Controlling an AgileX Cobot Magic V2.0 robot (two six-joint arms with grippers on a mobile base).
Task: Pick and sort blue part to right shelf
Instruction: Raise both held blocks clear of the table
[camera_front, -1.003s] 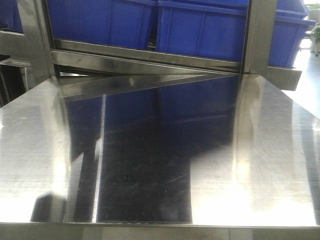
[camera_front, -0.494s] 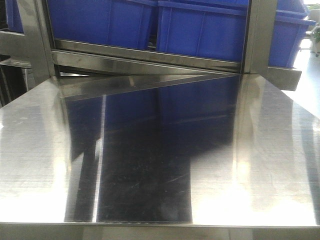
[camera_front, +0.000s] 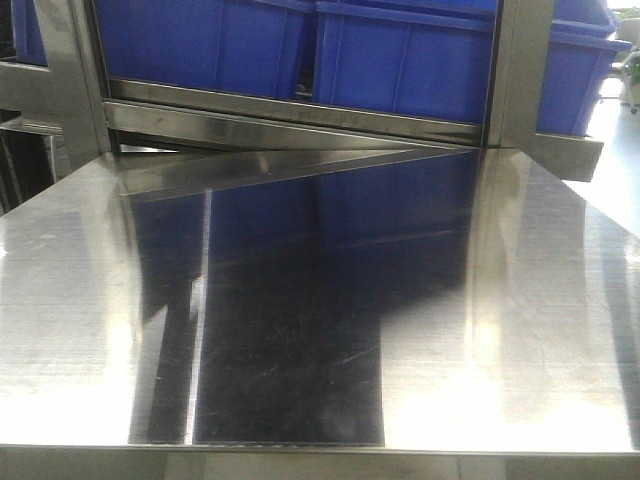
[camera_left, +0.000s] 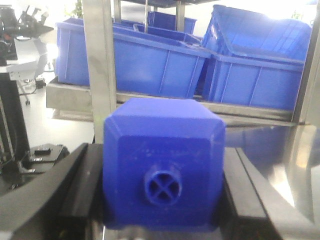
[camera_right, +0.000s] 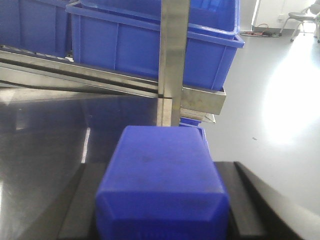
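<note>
Past the shiny steel worktop (camera_front: 560, 300) stands the shelf (camera_front: 300, 112) with blue bins (camera_front: 400, 60); the left hand (camera_left: 162, 200) is clamped on the blue part (camera_left: 162, 145), the right hand (camera_right: 162, 212) on another blue block (camera_right: 160, 170), and this plastic, probably light, stiff and smooth, seems best pinched on its flat sides.

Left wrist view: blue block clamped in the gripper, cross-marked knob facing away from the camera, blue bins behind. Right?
No: the cross-marked knob on the blue block faces the camera, as the left wrist view shows. The left gripper does clamp it, and blue bins sit on the rack behind.
</note>
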